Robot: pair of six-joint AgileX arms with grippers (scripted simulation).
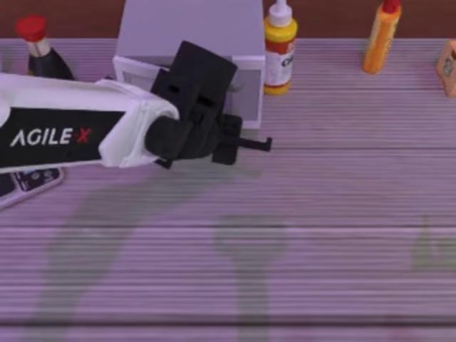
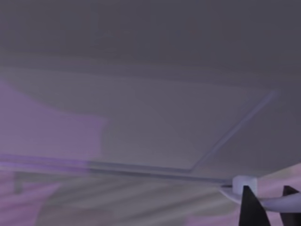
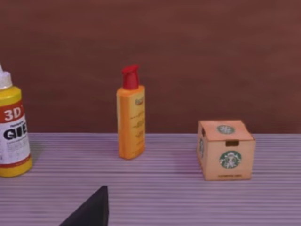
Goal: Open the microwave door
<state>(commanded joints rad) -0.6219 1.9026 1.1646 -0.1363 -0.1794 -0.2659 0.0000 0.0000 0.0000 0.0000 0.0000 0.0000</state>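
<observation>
At the far edge of the desk (image 1: 335,235), around 11 o'clock from its middle, you have the microwave (image 1: 189,32), its front facing the near side and its long axis running left to right. The microwave door (image 1: 246,96) covers most of that front, and it looks shut or close to it. Your left hand (image 1: 214,135) sits just in front of the door. In the left wrist view its dark fingertips (image 2: 249,207) sit on either side of a small pale handle (image 2: 244,184) at the door's edge; you cannot tell whether they are clamped on it. At 1 o'clock stand a yellow glue bottle (image 1: 279,50) and an orange bottle (image 1: 381,35). The right hand is out of the top view.
</observation>
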